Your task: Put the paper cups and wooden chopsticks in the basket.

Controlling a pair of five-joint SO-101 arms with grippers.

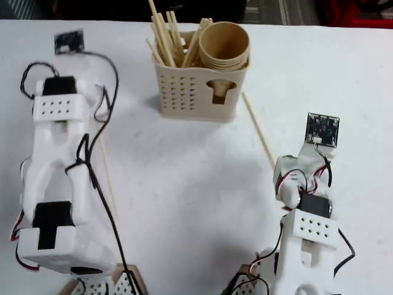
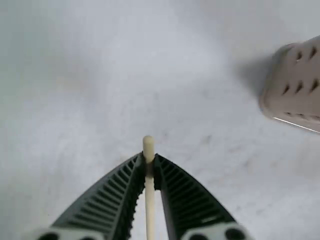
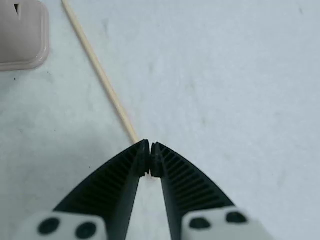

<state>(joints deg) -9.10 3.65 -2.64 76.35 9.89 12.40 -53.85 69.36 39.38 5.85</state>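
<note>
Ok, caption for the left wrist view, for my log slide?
Left pincer shut on a wooden chopstick, its tip poking past the fingertips over the white table, basket corner beyond.

A white table (image 1: 184, 184) with a matte, faintly speckled top stretches from the near edge of the high view almost to its top, under soft, even light that leaves only pale grey shadows with blurred edges. Its far edge runs straight across, and beyond it the room is dark, with a grey slatted surface (image 1: 24, 7) at the left corner, a paler grey patch (image 1: 273, 9) further right and something red (image 1: 359, 12) at the right corner
</note>
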